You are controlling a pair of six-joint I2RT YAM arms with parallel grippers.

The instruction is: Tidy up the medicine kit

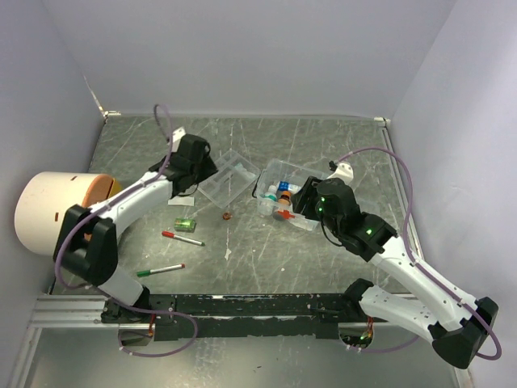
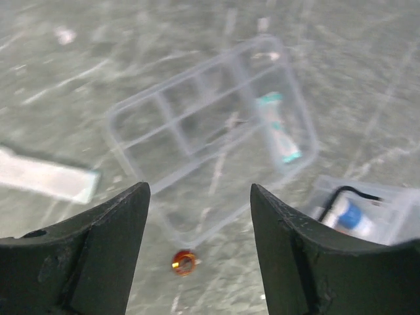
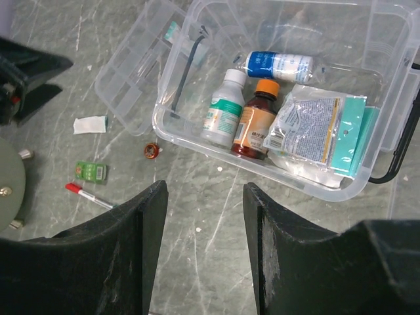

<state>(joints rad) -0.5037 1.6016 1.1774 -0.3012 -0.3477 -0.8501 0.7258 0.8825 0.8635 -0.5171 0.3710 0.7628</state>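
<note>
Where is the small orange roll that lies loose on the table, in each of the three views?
Top external: the small orange roll is near the middle, just below the divided clear tray.
Left wrist: it is at the bottom middle, under the tray's near corner.
Right wrist: it is left of middle, just below the clear box's left corner.
Shared landmark: the divided clear tray, close to the roll in every view.
</note>
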